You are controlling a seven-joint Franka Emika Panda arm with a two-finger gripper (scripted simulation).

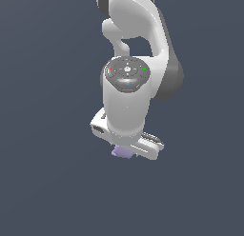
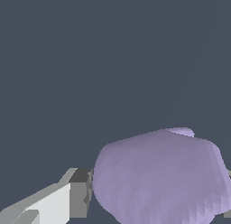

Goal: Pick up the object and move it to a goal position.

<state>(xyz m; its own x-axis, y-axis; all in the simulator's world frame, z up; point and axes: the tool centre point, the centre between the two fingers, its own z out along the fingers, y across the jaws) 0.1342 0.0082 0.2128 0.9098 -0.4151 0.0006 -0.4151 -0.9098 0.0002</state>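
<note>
Start at the fingers: in the wrist view you see one finger, white with a grey pad, its pad pressed against the side of the object. Only a sliver of grey at the picture's edge, on the far side of the lump, hints at the opposite finger, so you cannot confirm that second contact directly. Even so, the object fills the space beside the pad and sits right at it, so read the gripper as clamped on the object.

The object is a pale purple, faceted lump. In the exterior view you find it as a small purple patch poking out just beneath the white gripper, on the underside of the hand, with most of it hidden by the gripper body.

Moving outward, the gripper hangs below the white wrist of the arm, which is capped by a dark round disc with small coloured dots. The arm rises out of the top of the exterior view.

Count what you have: one object, one gripper, one arm. You see no containers in either view; the backdrop is plain dark blue-grey.
</note>
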